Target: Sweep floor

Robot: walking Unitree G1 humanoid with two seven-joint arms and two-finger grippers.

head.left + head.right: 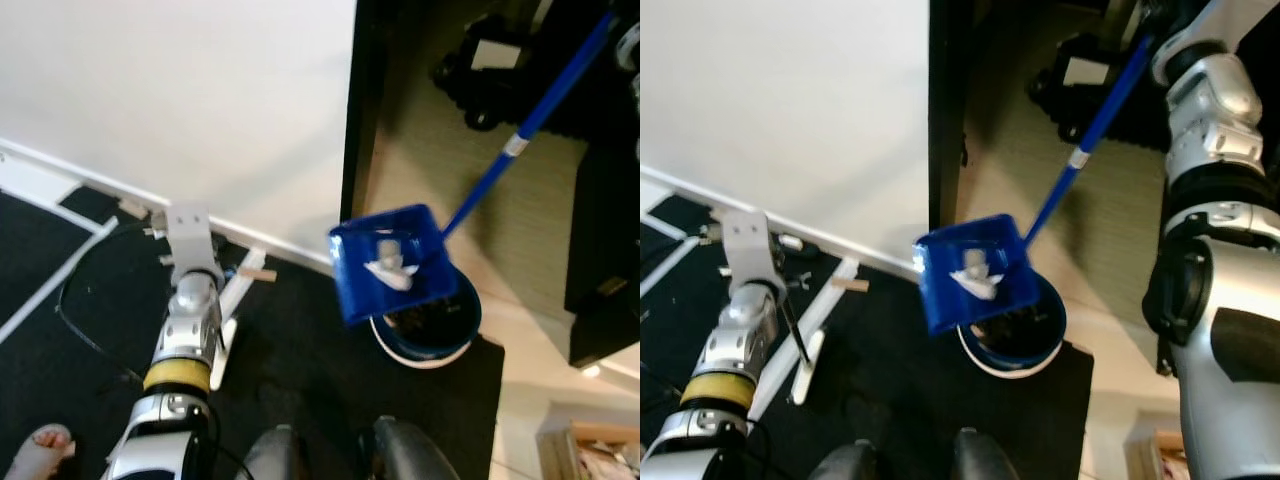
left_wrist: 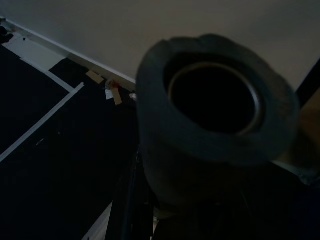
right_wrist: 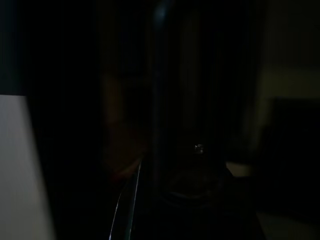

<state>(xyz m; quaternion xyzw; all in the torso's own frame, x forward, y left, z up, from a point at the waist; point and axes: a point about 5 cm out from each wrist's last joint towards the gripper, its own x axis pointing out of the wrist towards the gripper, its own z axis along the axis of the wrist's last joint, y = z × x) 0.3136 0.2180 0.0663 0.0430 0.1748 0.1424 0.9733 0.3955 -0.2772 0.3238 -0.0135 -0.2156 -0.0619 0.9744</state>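
A glossy blue plastic dustpan (image 1: 392,262), square-walled and carrying pale crumpled scraps (image 1: 390,266), is tilting on its long blue pole (image 1: 527,125) just over a round blue-and-white bin (image 1: 430,325) on black matting, while I cannot tell either gripper's finger state.

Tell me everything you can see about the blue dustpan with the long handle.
The blue plastic dustpan is a shallow square tray with raised walls, on a long blue handle bearing a pale band partway up. It hangs tilted above the round blue-and-white bin, its open face toward the camera. A small clump of white scraps lies inside it. The handle runs up toward the robot's right arm.
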